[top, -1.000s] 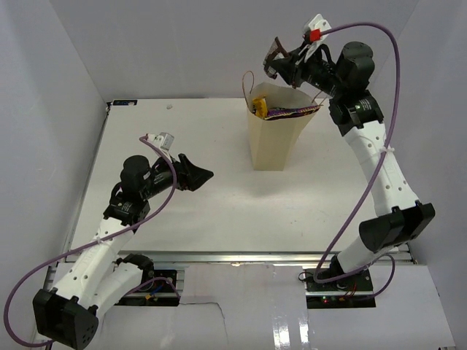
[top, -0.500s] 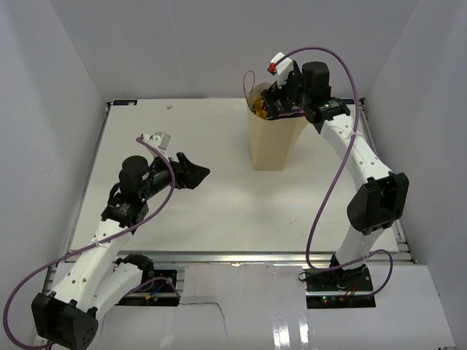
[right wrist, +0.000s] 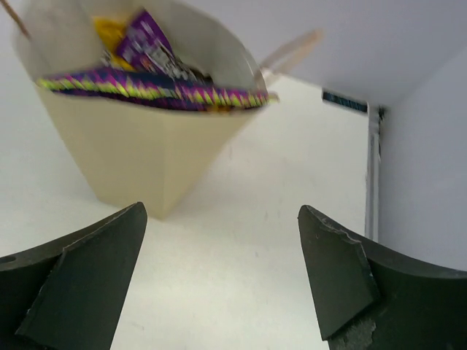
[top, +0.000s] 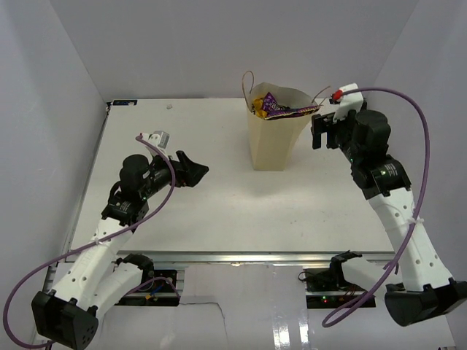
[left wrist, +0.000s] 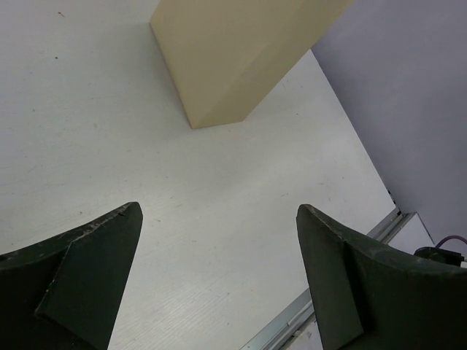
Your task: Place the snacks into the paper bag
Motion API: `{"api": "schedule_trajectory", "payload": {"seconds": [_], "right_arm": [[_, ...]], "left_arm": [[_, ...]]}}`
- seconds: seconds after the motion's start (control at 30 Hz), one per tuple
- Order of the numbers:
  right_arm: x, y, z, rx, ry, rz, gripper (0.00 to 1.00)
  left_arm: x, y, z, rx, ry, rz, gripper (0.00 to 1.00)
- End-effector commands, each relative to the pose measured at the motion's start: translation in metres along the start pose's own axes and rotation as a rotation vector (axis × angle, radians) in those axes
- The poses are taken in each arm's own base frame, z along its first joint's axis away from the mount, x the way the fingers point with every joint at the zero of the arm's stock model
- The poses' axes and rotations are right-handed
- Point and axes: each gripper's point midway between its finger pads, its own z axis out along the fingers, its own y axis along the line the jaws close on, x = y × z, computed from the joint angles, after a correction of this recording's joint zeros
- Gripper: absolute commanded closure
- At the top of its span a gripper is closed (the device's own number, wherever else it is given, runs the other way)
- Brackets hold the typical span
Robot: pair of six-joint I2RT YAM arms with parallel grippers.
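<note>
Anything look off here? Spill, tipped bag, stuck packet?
One thing: a long purple packet with a green-yellow edge lies flat across the mouth of the paper bag, one end poking past the rim, not dropped inside. The bag stands upright. The left hand and right hand are open and empty.

Two arms alike: left arm [top: 100, 244], right arm [top: 405, 226]. White rounded link shells, bulky black joint housings. Thin purple cable [top: 421, 117] loops along each. White wrist camera bracket [top: 158, 138] on left; right's carries small red tab [top: 337, 94]. Dark wedge-shaped fingers [left wrist: 80, 277], matte.
</note>
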Motion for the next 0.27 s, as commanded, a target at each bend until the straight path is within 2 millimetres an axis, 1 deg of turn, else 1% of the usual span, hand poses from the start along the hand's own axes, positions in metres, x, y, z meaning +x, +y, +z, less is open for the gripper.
{"api": "schedule_trajectory", "payload": {"seconds": [0.0, 0.03, 0.07, 0.1, 0.13, 0.23], "right_arm": [[0.042, -0.037, -0.028, 0.235, 0.111, 0.044, 0.10], [0.050, -0.043, -0.033, 0.268, 0.122, 0.042, 0.10], [0.050, -0.044, -0.039, 0.276, 0.112, 0.038, 0.10], [0.047, -0.046, -0.050, 0.282, 0.090, 0.040, 0.10], [0.053, -0.045, -0.051, 0.279, 0.099, 0.039, 0.10], [0.061, -0.043, -0.059, 0.264, 0.116, 0.035, 0.10]], "left_arm": [[-0.021, -0.007, -0.005, -0.006, -0.052, 0.020, 0.03], [-0.022, -0.007, -0.004, -0.006, -0.048, 0.023, 0.03], [-0.019, -0.006, -0.003, -0.009, -0.035, 0.018, 0.03], [-0.021, -0.009, -0.004, 0.000, -0.032, 0.019, 0.03], [-0.021, -0.009, -0.003, 0.003, -0.028, 0.016, 0.03], [-0.021, -0.012, -0.004, 0.012, -0.023, 0.001, 0.02]]}}
